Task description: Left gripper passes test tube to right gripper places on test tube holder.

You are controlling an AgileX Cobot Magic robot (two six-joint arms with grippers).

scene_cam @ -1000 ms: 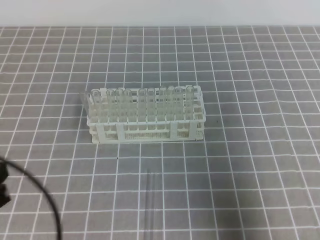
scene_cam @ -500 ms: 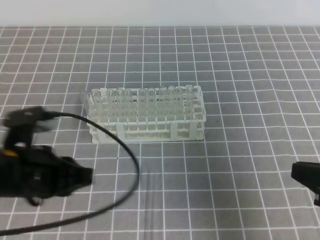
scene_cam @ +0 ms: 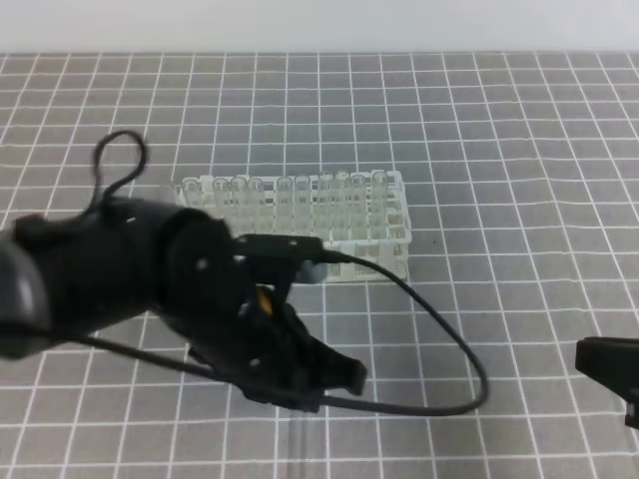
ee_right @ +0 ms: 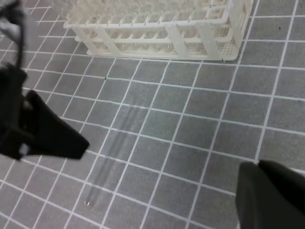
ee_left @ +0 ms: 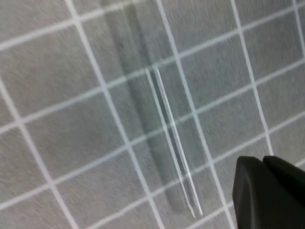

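Observation:
The test tube [ee_left: 167, 129] lies flat on the gridded mat in front of the rack, faint in the right wrist view [ee_right: 112, 152] and the high view [scene_cam: 300, 439]. My left gripper [scene_cam: 334, 384] hovers over the tube's upper end. Its black wedge [ee_right: 62, 140] sits over the tube, and only one finger [ee_left: 267, 191] shows in the left wrist view, so its state is unclear. My right gripper [scene_cam: 604, 367] sits at the right edge, far from the tube, with one finger [ee_right: 271, 195] in view. The white test tube holder [scene_cam: 391, 249] stands behind and holds several clear tubes.
A black cable [scene_cam: 439, 339] loops from the left arm across the mat to the right of the tube. The left arm's bulky body [scene_cam: 130, 279] covers the mat in front of the rack's left end [ee_right: 95, 28].
The left arm swept in from the left edge to above the lying tube, dragging its cable. The right gripper came in at the right edge and has held there since.

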